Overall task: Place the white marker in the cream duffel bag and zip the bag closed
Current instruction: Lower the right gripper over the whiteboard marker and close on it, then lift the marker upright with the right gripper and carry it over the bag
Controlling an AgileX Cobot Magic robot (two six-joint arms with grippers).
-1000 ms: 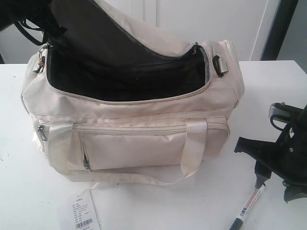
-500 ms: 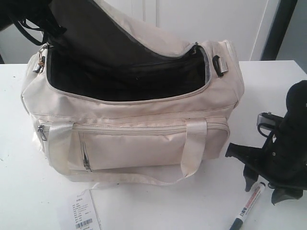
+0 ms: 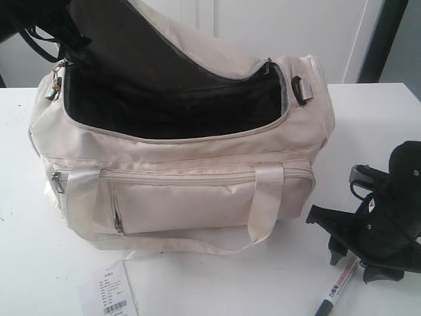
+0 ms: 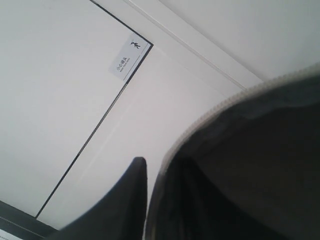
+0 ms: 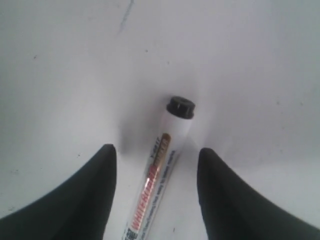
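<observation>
Right gripper [image 3: 355, 263], lower right of the exterior view: it has come down over the last second and now sits low over the table [image 3: 217, 283]. Its jaws are wide, unchanged in spread, and hold nothing.

The right wrist view shows the two fingers [image 5: 90, 190] straddling the white marker [image 5: 160, 185] at its printed label, with bare table on both sides of the barrel. No contact seen yet. Judgement: descent is nearly done and the pick is lined up, so closing on the barrel is the step in hand.

The marker lies flat on the table, just off the bag's right front corner. Its long axis runs diagonally, dark end toward the lower left of the exterior frame and the other end under the gripper.

The cream duffel bag [image 3: 177, 197] fills centre frame, main zip open, dark interior exposed, flap raised.

Left gripper [image 4: 142, 180], upper left: one finger lies against the flap lining. Its jaws are fully shut.
</observation>
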